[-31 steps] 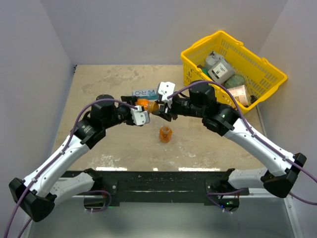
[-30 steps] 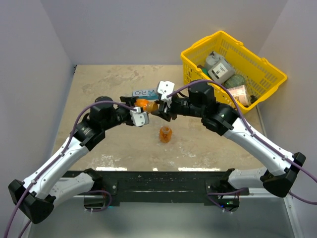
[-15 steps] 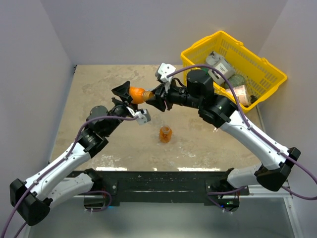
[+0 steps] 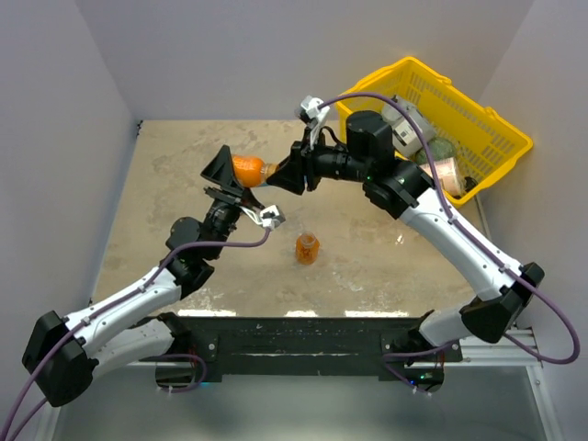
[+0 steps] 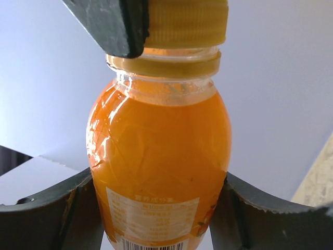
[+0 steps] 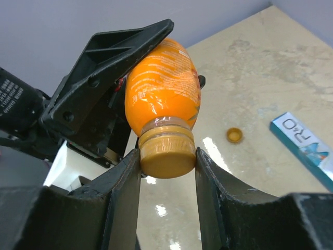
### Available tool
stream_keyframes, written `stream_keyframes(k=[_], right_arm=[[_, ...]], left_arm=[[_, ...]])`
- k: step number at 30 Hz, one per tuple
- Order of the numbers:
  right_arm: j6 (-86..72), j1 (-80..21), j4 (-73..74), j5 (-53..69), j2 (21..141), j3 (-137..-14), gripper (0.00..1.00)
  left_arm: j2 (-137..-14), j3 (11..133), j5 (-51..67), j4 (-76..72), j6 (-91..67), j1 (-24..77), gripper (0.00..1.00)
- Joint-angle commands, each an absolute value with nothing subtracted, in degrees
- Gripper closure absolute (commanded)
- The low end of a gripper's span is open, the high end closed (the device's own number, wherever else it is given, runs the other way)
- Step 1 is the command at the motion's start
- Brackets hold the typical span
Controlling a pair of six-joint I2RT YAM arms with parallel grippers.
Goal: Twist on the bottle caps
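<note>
Bottle cap sits clamped between the right gripper jaws; the left gripper grasps the bottle body. Hold both axes in line while twisting, so threads do not cross.

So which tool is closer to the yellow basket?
Right. The right tool, gripping the cap, is left of the yellow basket; the left tool, holding the bottle, sits farther left.
</note>
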State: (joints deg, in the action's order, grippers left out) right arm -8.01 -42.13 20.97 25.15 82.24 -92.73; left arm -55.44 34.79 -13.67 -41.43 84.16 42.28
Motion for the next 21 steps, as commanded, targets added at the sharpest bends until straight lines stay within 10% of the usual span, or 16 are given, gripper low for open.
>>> stream_keyframes(k=[1,15,17,21], right_arm=[[-17.4,-38.4,13.5,30.8,86.7,-95.4,1.0],[-24.2,-34.6,8.8,39.7,87.4,-94.4,1.0],[-24.0,-34.3,9.2,38.8,86.7,-94.0,0.7],[-22.3,-32.9,10.4,37.7,86.0,-96.7,0.43]], left_arm=[[-55.5,32.5,-3.3,-54.7,91.9,45.6,1.0],[-57.0,36.0,-17.7,-42.3,86.1,45.7,1.0],[-56.9,37.7,-20.5,-35.8,80.7,45.4,1.0],[-55.8,37.9,-22.4,-27.0,73.7,44.7,1.0]])
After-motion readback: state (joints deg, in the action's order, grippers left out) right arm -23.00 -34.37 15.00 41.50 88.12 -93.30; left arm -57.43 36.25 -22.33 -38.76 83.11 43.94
